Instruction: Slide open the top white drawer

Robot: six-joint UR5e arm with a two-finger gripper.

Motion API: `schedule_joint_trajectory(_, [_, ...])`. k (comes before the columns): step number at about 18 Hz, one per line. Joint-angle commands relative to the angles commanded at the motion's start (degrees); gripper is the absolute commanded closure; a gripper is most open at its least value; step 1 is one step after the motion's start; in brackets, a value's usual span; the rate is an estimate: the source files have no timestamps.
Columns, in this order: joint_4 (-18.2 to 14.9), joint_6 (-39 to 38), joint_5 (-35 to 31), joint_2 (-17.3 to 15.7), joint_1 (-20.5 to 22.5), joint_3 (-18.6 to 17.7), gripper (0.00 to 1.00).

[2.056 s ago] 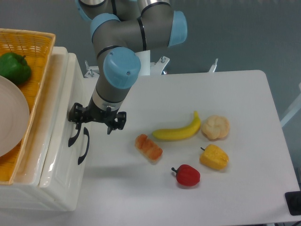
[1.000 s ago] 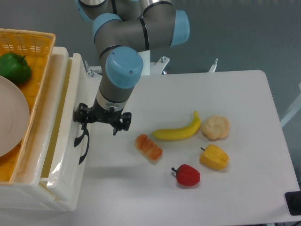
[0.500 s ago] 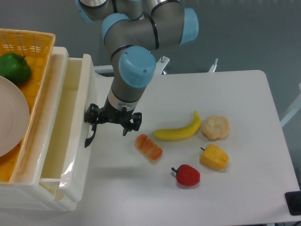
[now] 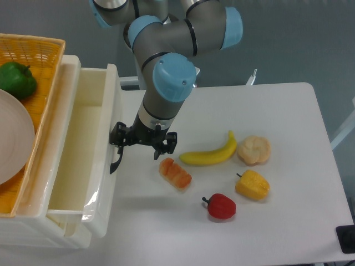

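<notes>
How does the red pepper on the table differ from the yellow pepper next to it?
The red pepper is red and rounder; the yellow pepper is yellow and blockier. The red one lies nearer the table's front edge, the yellow one closer to the banana. Both lie loose on the white table.

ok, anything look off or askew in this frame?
Nothing stands out. The top white drawer sits pulled out squarely, with the gripper at its black handle. Its visible inside looks empty.

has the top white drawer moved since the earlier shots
Yes. The top white drawer has slid out to the right, toward the banana, with the hand at its black handle.
</notes>
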State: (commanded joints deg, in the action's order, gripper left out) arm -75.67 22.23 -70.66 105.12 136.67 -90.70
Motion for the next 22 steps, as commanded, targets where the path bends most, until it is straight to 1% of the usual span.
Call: schedule_joint_trajectory(22, [-0.3, 1.7, 0.4, 0.4, 5.0, 0.3, 0.00])
